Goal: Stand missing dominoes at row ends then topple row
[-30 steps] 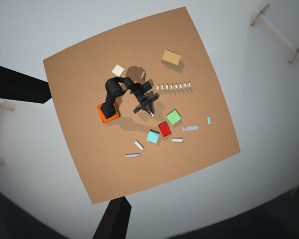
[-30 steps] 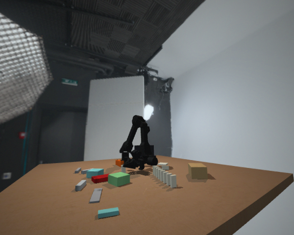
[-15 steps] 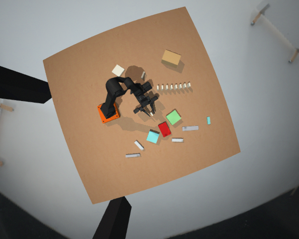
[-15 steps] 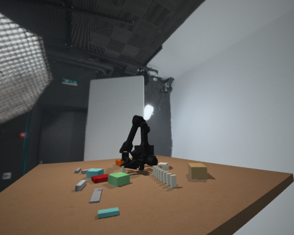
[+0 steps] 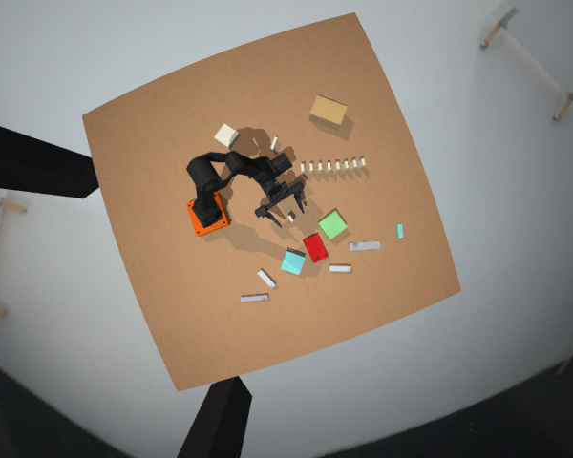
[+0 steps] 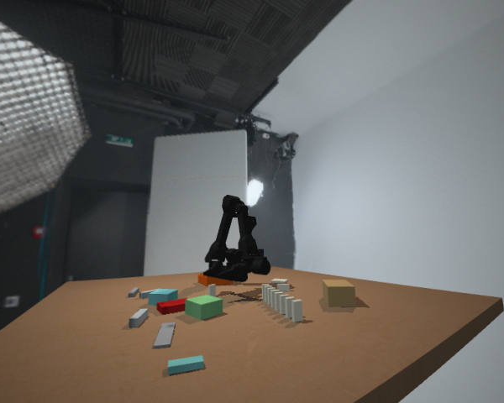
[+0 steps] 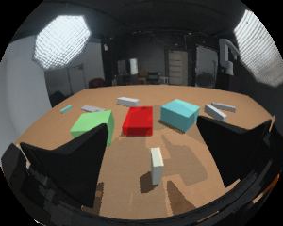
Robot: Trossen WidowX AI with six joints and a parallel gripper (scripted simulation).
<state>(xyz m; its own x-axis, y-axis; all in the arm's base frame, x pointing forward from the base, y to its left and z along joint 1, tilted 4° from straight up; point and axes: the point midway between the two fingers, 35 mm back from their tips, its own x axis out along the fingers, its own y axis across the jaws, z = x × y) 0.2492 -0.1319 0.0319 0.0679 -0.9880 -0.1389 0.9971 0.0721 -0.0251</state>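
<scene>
Several cream dominoes stand upright in a straight, evenly spaced row [image 5: 328, 166] [image 6: 280, 302], right of the arm in the top view. Another cream domino [image 5: 290, 217] [image 6: 212, 290] [image 7: 156, 167] stands upright on the table, apart from the row. My gripper [image 5: 291, 219] [image 7: 155, 124] is wide open around this domino, with a gap to the finger on each side. One more cream domino [image 5: 274, 143] [image 6: 282, 287] lies flat beyond the arm, left of the row's near end. The fingertips are hard to make out in the exterior view.
A green block [image 5: 332, 224] [image 6: 203, 306] [image 7: 95, 126], a red block [image 5: 315, 247] [image 7: 139, 121] and a cyan block [image 5: 292, 261] [image 7: 180, 114] sit ahead of the gripper. A tan box [image 5: 328, 110] [image 6: 338, 293] stands beside the row. A cream block [image 5: 226, 135] is behind the arm. Grey and white bars lie farther out.
</scene>
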